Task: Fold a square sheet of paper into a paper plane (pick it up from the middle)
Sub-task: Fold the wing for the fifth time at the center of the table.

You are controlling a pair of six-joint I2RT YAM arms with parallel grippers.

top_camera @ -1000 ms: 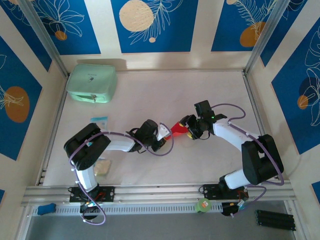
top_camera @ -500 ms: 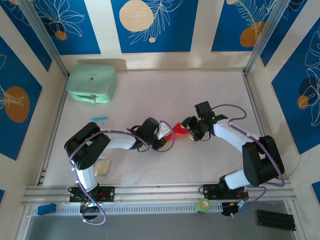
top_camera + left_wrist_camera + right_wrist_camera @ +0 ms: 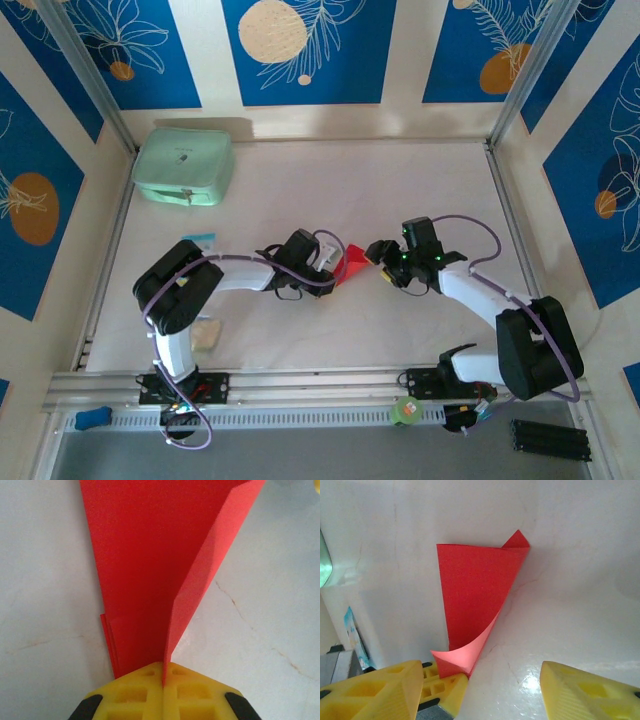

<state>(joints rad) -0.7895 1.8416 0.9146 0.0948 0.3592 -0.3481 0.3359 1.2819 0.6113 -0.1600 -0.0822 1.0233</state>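
Ringing the pale table (image 3: 300, 185) and red paper plane (image 3: 352, 263), blue leaf-patterned walls (image 3: 310, 55).

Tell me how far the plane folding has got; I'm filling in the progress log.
Done: the bright red folded paper plane tapers to a narrow end with layered creases. In hand: the left end effector is shut on that narrow end; the right end effector hangs open, off the paper. Left: one flap curls up from the white table and probably needs pressing flat.

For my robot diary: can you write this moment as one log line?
left fingers: shut on paper plane | right fingers: open | paper plane: one side standing up
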